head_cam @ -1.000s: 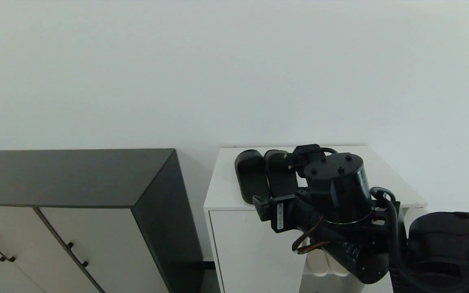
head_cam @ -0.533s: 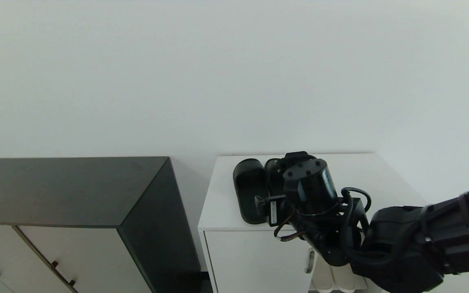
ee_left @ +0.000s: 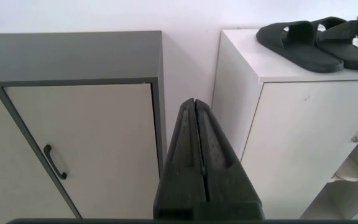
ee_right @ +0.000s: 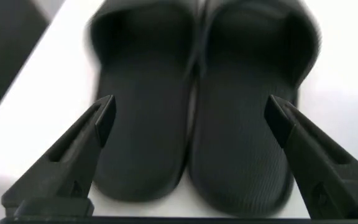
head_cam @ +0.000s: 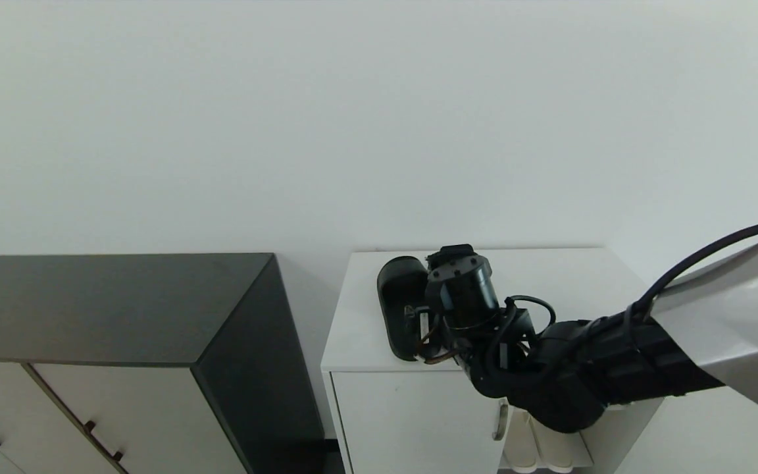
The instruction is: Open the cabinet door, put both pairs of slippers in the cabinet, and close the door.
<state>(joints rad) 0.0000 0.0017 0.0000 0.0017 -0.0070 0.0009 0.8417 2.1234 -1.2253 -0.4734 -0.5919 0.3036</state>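
The black slippers (ee_right: 142, 124) lie side by side on top of the white cabinet (head_cam: 366, 329), towards its left edge. The right tool (ee_right: 190, 104) hangs just over them, its fingers wide apart, one on each side of the pair. The left tool (ee_left: 196, 106), fingers pressed together, is low before the grey cabinet (ee_left: 73, 56).

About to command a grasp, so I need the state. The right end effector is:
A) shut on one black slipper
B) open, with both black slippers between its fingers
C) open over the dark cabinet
B: the right wrist view shows the right end effector with its fingers spread wide, the black slippers lying side by side between them on the white cabinet.
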